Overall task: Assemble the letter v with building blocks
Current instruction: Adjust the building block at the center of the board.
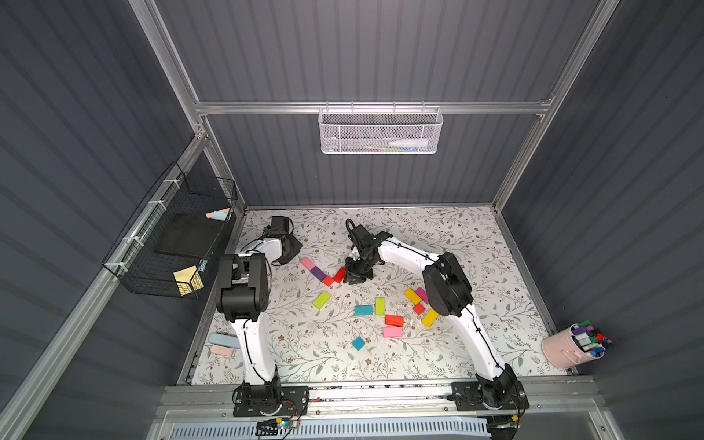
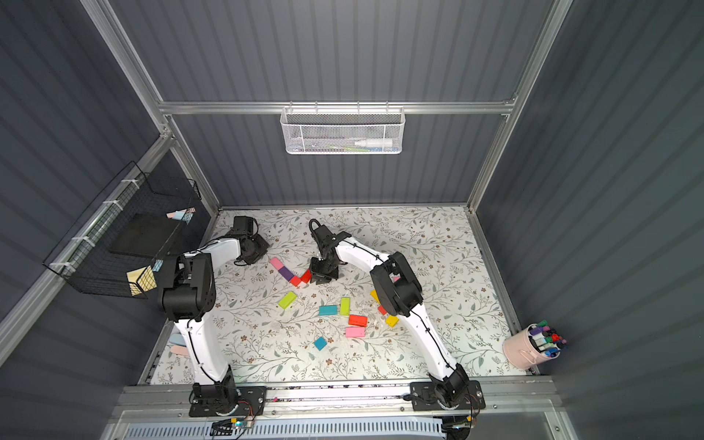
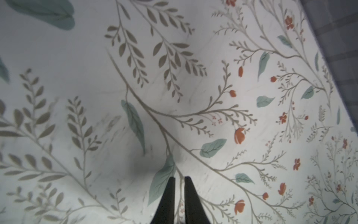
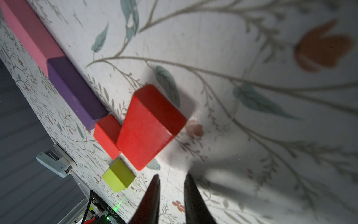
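Observation:
Near the table's far middle, a pink block [image 1: 307,263], a purple block [image 1: 318,273] and a small red block [image 1: 328,281] lie end to end in a slanted line. A larger red block [image 1: 339,275] leans off the small one at an angle. The right wrist view shows the same blocks: pink [image 4: 29,33], purple [image 4: 73,91], small red [image 4: 107,133], larger red [image 4: 147,128]. My right gripper [image 1: 353,281] [image 4: 171,176] hovers just right of the larger red block, open and empty. My left gripper [image 1: 290,249] [image 3: 179,177] is slightly open over bare mat, left of the line.
Loose blocks lie in front: lime [image 1: 322,300], teal [image 1: 363,310], lime [image 1: 380,306], red [image 1: 394,320], pink [image 1: 392,332], teal [image 1: 358,343], and several beside the right arm's elbow [image 1: 445,284]. Pastel cases [image 1: 223,344] lie front left. A pink marker cup [image 1: 564,348] stands front right.

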Robot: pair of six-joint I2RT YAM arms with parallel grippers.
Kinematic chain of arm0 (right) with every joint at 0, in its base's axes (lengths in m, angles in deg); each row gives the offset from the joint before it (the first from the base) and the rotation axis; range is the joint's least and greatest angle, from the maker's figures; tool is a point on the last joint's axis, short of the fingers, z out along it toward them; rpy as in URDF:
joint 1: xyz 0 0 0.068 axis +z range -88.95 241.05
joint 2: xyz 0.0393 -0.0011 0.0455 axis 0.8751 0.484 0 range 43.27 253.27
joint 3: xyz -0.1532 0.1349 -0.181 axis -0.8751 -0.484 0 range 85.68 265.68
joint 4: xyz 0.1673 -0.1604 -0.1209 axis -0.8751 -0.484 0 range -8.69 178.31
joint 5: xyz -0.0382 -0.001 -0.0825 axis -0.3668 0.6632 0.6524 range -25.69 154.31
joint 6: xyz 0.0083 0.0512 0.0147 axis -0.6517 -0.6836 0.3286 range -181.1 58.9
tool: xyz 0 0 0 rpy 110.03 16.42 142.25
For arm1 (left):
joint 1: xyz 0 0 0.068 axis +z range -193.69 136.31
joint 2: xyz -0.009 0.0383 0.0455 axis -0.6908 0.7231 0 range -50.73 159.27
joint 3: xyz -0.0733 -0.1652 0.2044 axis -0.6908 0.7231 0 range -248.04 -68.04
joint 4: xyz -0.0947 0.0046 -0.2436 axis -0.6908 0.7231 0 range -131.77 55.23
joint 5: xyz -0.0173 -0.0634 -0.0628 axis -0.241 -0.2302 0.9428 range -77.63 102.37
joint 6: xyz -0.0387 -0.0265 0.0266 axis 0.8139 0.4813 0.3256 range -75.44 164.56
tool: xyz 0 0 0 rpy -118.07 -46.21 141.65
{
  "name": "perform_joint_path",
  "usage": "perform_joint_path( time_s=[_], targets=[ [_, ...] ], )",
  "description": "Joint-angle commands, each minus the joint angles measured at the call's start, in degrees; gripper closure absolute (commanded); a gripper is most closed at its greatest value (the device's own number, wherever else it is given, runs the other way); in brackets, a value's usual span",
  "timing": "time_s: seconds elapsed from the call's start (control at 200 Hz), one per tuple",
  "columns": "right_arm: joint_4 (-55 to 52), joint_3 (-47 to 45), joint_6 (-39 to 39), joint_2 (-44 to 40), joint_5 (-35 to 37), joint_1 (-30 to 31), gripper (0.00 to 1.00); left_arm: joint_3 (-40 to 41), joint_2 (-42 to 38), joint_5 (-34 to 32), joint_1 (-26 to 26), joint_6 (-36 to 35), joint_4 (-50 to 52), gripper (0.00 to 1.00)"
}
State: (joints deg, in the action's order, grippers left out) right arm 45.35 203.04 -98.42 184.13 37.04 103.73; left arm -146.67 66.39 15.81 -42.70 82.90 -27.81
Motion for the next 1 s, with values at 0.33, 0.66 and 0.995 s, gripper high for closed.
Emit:
perform_joint_path(
  time_s=[0.33,0.66,0.995],
  targets=[
    [-3.21,6.53,-0.06,5.37,0.37,-0.26,0.75,0.53,-1.65,1.39,0.59,-1.37,-0.46,0.86],
    [-6.67,6.26,1.90,3.30,1.41,-0.26,0.77,0.58,-1.81,1.67,0.59,-1.45,-0.50,0.86],
    [-14.64,9.41,14.42,-4.64,18.83,-0.73,0.54,1.14,-6.17,3.76,0.94,-1.69,-2.82,0.86]
  ],
)
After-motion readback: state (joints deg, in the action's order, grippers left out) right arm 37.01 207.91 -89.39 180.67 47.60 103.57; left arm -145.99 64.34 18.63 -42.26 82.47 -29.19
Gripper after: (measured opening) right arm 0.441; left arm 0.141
